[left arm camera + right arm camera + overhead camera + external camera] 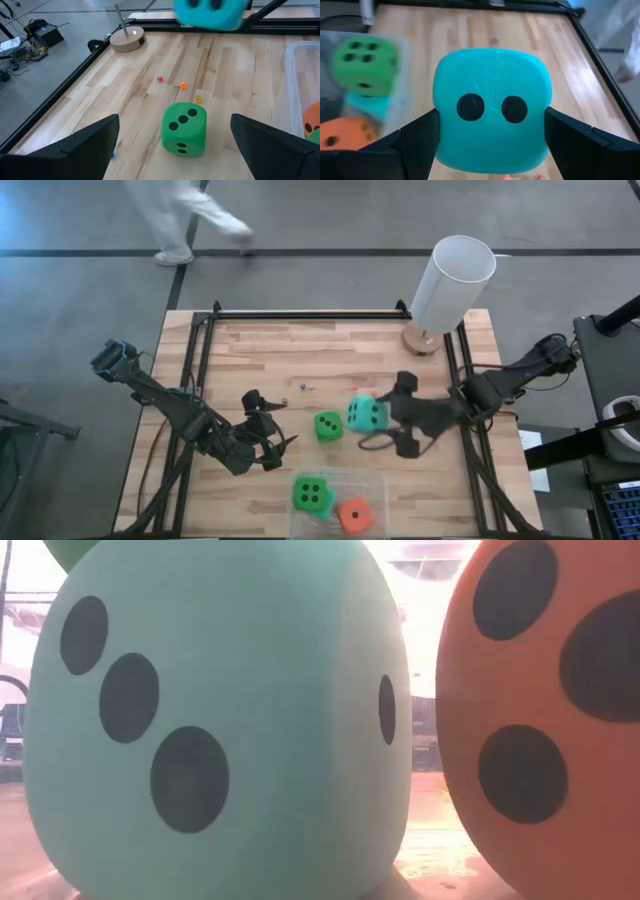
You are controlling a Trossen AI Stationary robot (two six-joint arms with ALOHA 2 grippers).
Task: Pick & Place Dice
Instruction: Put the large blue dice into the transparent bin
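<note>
A teal die [492,125] hangs above the table's middle right, with my right gripper [374,420] shut on it. A green die [328,426] rests on the wooden table just left of it. My left gripper [274,430] stands open and empty, left of that green die; in the left wrist view the die [184,129] lies ahead between the fingers, apart from them. In a clear container [378,485] at the near edge, another green die [313,495] sits atop a teal die [370,107], with an orange-red die [355,516] beside them. My right gripper pinches the teal die by two opposite sides [440,135] between its two fingers. The fingers come from the table's right side, slanting down. The die is lifted clear of the table, its two-pip face toward the wrist camera.
A white lamp [452,280] on a round wooden base [422,338] stands at the far right corner. Several tiny dice [183,85] lie mid-table. Black rails [300,313] frame the table. A person [190,220] walks on the floor beyond the far edge.
</note>
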